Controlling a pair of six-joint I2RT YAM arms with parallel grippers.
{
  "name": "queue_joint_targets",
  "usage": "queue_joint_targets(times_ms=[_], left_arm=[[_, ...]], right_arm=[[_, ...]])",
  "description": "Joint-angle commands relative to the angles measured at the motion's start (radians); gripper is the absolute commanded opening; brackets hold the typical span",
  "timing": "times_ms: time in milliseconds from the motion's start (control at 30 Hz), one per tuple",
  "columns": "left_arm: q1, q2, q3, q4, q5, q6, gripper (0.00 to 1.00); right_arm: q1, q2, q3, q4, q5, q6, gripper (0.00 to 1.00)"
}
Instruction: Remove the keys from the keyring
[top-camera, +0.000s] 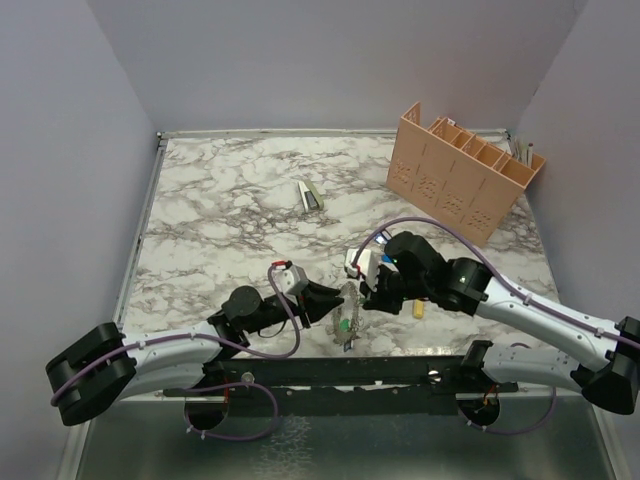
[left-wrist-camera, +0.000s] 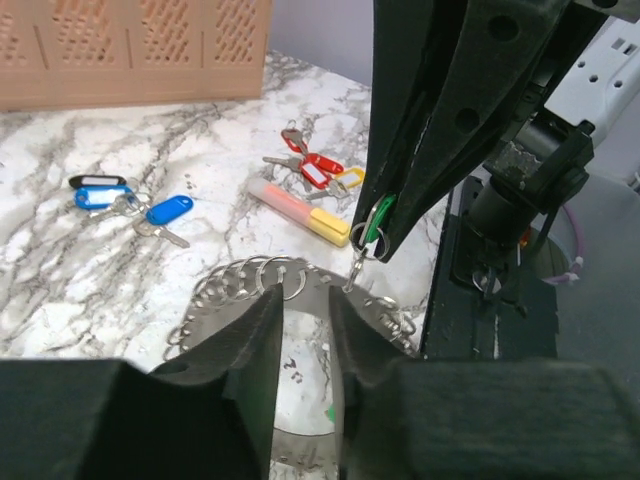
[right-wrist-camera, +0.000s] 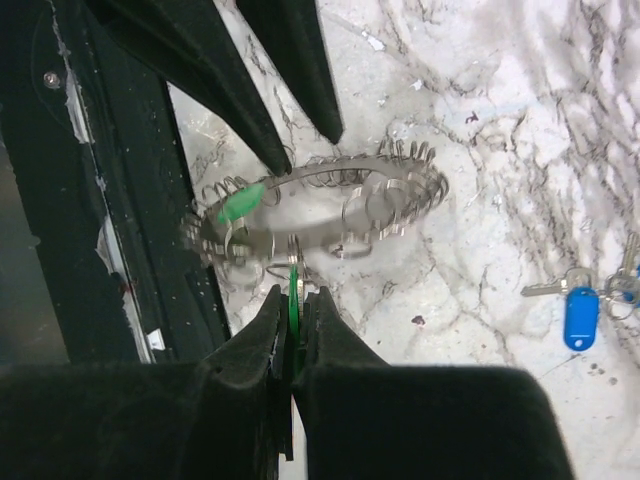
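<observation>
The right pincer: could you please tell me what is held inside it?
The right pincer grips a green-headed key at the edge of the keyring. The key's metal part sticks out past the pincer's tips.

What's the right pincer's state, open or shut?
Shut: the right pincer clamps a green plastic key head right beside the large grey-silver coiled metal keyring.
</observation>
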Motion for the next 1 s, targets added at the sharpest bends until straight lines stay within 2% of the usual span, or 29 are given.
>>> queue_joint_targets(times_ms=[0,100,233,700,967], left_arm=[[0.006,-0.029,0.001,0.034,0.005,0.078,0.30],[0.006,-0.035,0.010,0.034,0.011,0.145,0.38],[0.006,-0.016,0.031,0.033,0.055,0.206,0.41],[0.013,0.155,0.134,0.023,0.283,0.354,0.44],[0.028,0.237,0.200,0.006,0.404,0.362,0.39]], right_arm=[[0.000,0.032,0.086,-0.069,0.030,-0.131,0.01],[0.000,0.072,0.126,-0.127,0.019,-0.198,0.01],[-0.001,0.099,0.151,-0.155,0.014,-0.245,0.01],[0.000,0.125,0.198,-0.222,-0.021,-0.369,0.01],[-0.001,0.137,0.209,-0.231,-0.031,-0.378,0.01]])
